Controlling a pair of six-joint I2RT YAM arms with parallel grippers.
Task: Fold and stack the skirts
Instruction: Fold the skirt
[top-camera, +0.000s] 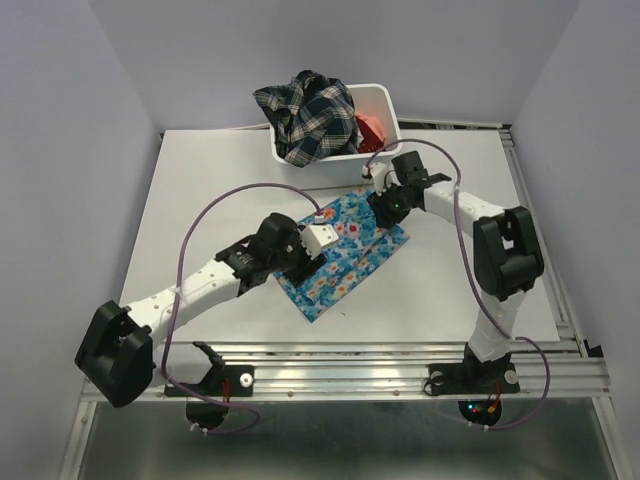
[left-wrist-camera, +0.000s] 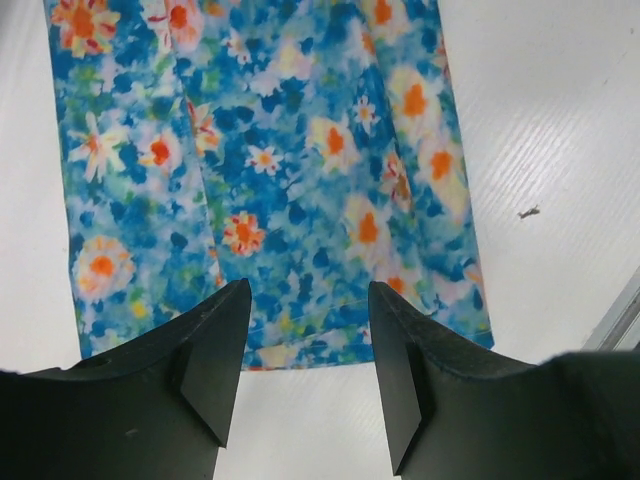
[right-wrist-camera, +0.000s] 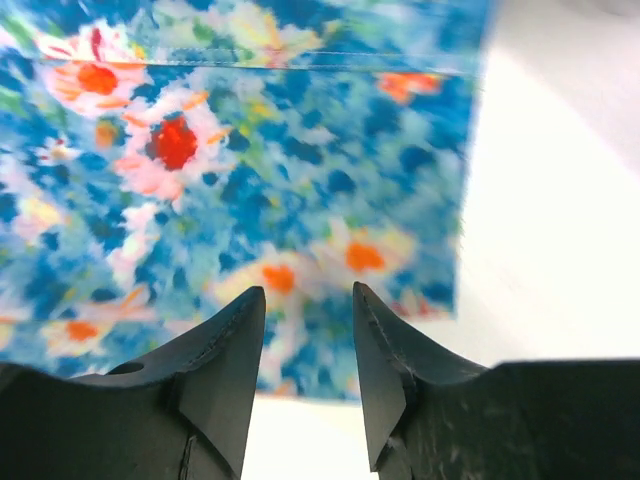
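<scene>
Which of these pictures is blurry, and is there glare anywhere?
Right wrist view: the flowered skirt is smeared and soft, while the gripper's own fingers look sharp. Left wrist view: print and table grain crisp. Top view: even light, soft shadows, bright glare on the metal rail.

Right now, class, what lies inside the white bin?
A plaid skirt heaped above the bin rim, with a red skirt beside it. Anything beneath them is covered.
</scene>
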